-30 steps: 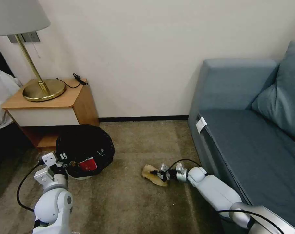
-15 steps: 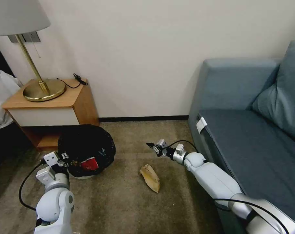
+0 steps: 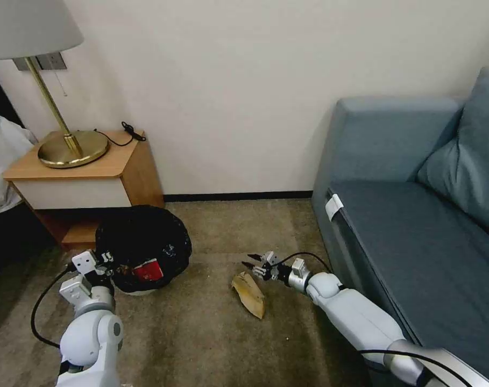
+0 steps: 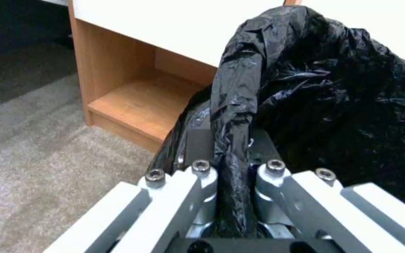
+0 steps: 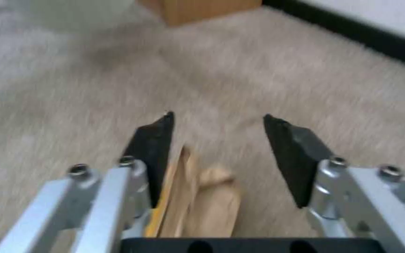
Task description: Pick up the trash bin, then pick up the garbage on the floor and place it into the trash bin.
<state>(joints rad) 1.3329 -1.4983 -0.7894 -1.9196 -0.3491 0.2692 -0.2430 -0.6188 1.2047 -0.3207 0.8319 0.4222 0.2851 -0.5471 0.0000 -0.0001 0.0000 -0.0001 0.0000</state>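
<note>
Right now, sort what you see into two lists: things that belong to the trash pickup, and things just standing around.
Part of the job:
- round bin lined with a crinkly black plastic bag, its rim clamped in the left gripper
- tan crumpled paper wrapper on the carpet, with the open right gripper just above it
- red litter piece inside the bin

Just standing around:
- wooden nightstand
- brass lamp
- blue-grey sofa

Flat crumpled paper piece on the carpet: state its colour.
Tan-gold paper piece; clearest in the head view.
</note>
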